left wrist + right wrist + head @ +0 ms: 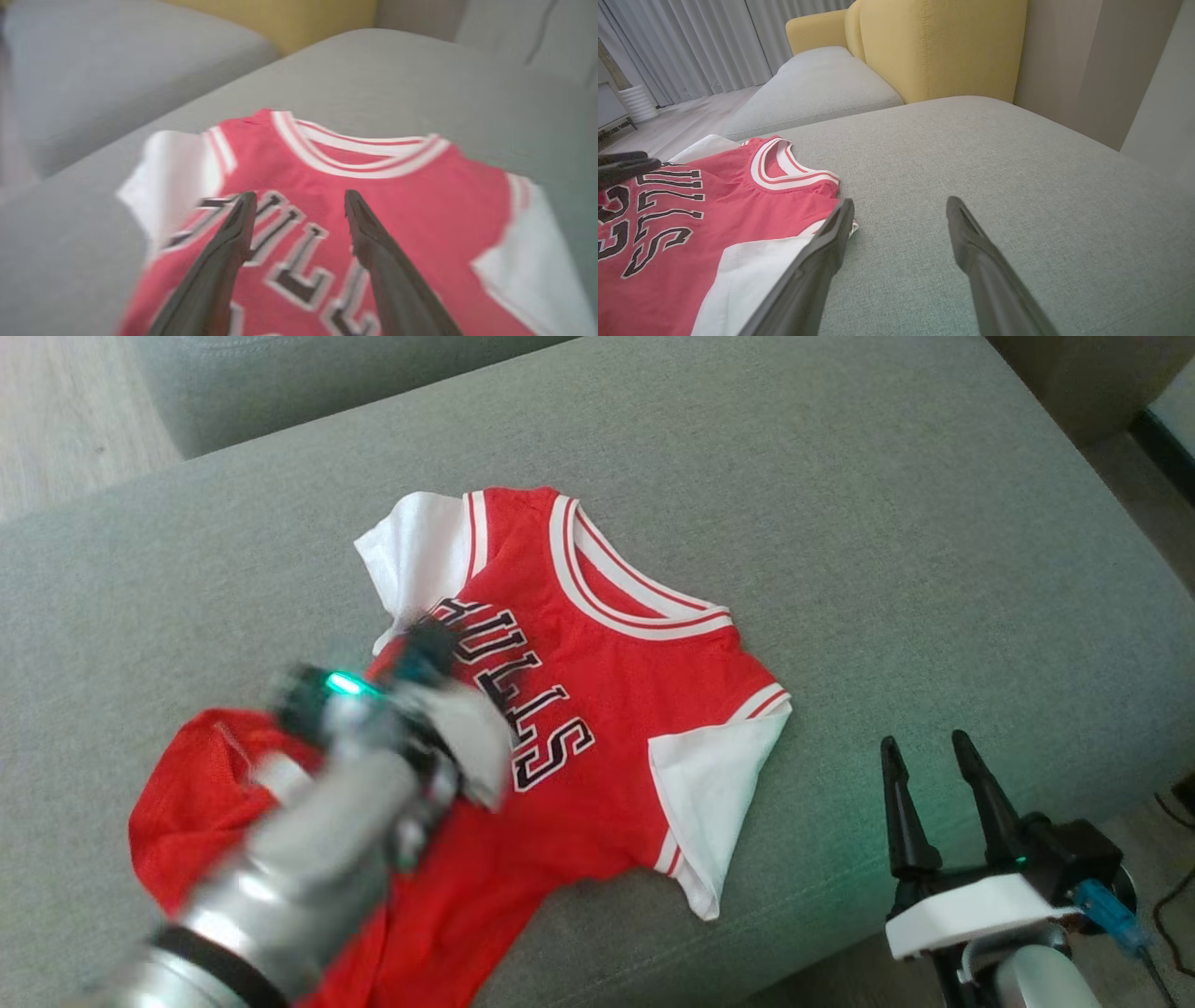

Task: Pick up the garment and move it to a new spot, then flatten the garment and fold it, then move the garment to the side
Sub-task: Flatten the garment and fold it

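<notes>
The garment (616,709) is a red jersey with white sleeves and black lettering, lying chest-up on the grey sofa cushion (840,504). Its collar points away from me and its lower part is bunched at the lower left under my left arm. My left gripper (428,639) is blurred and hovers over the lettering. In the left wrist view this gripper (300,198) is open above the garment (420,196), holding nothing. My right gripper (929,751) stands open near the cushion's front edge, to the right of the white sleeve. Seen from its wrist, the right gripper (901,205) is empty beside the garment (691,210).
A second grey cushion (817,88) and a yellow backrest (934,46) lie beyond the garment. Wooden floor (56,420) shows at the far left. A dark cable (1172,887) runs over the floor at the lower right. Bare cushion stretches right of the garment.
</notes>
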Robot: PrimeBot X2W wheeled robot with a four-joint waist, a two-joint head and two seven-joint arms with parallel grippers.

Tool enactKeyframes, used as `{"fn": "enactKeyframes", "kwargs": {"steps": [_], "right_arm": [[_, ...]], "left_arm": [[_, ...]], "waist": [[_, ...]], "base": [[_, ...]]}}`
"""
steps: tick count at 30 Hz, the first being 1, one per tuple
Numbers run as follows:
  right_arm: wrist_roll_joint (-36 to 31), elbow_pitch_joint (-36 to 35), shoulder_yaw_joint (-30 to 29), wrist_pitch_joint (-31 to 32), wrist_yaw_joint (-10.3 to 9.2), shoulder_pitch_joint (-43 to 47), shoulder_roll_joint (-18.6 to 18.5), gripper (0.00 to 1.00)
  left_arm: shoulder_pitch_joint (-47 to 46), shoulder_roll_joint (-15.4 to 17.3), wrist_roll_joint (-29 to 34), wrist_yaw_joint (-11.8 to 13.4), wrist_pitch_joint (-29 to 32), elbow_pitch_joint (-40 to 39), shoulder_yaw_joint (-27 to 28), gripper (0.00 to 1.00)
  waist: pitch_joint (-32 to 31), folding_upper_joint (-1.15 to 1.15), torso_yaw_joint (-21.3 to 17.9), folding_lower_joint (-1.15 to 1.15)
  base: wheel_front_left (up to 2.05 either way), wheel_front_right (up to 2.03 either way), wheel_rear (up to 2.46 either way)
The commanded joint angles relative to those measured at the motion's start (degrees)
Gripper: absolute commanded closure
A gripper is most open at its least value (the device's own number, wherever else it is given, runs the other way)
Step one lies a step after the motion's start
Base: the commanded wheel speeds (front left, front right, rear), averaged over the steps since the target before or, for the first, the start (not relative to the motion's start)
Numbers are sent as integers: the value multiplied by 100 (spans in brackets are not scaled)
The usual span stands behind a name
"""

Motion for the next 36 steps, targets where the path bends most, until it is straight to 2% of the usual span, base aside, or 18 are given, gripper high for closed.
{"fn": "enactKeyframes", "kwargs": {"steps": [1,3,6,10,15,16,17,20,22,27,33,34,35,36], "right_arm": [[52,-168,158,-63,-4,-45,-33,0],[60,-174,173,-63,-4,-56,-33,0],[65,-173,209,-63,-4,-79,-33,0],[54,-161,240,-63,-4,-119,-33,0],[50,-167,230,-63,-4,-168,-33,0],[50,-166,242,-63,-4,-177,-33,0],[50,-162,258,-63,-4,-186,-33,0],[70,-160,272,-63,-4,-229,-33,0],[92,-160,273,-63,-4,-289,-33,0],[131,-141,370,-63,-4,-390,-33,0],[205,-102,429,-63,-4,-424,-33,0],[212,-88,443,-63,-4,-418,-33,0],[225,-73,452,-63,-4,-413,-33,0],[236,-60,461,-63,-4,-410,-33,0]], "left_arm": [[-326,122,-71,72,58,-89,254,0],[-432,274,-178,144,246,39,398,0],[-551,412,-323,59,545,269,480,0],[-585,447,-616,-205,1218,638,478,0],[-703,515,-798,-301,1620,950,535,0],[-706,520,-849,-379,1718,1010,532,72],[-708,528,-898,-467,1795,1052,531,100],[-853,586,-987,-463,1649,1117,693,100],[-1192,670,-871,-349,1197,1146,825,100],[-1731,866,-591,-337,494,1278,897,100],[-2322,987,-275,-484,-183,1690,847,100],[-2329,968,-271,-546,-185,1806,820,65],[-2305,935,-306,-612,-139,1933,810,2],[-2277,904,-333,-684,-114,2037,796,0]], "waist": [[13,0,-6,0],[40,0,-13,0],[91,0,-42,0],[148,0,-107,0],[227,0,-184,0],[242,0,-207,0],[252,0,-230,0],[317,0,-289,0],[385,0,-320,0],[446,0,-434,0],[455,0,-553,0],[445,0,-570,0],[433,0,-586,0],[420,0,-602,0]], "base": [[0,0,0],[0,0,0],[0,0,0],[0,0,0],[0,0,0],[0,0,0],[0,0,0],[0,0,0],[0,0,0],[0,0,0],[0,0,0],[0,0,0],[0,0,0],[0,0,0]]}}
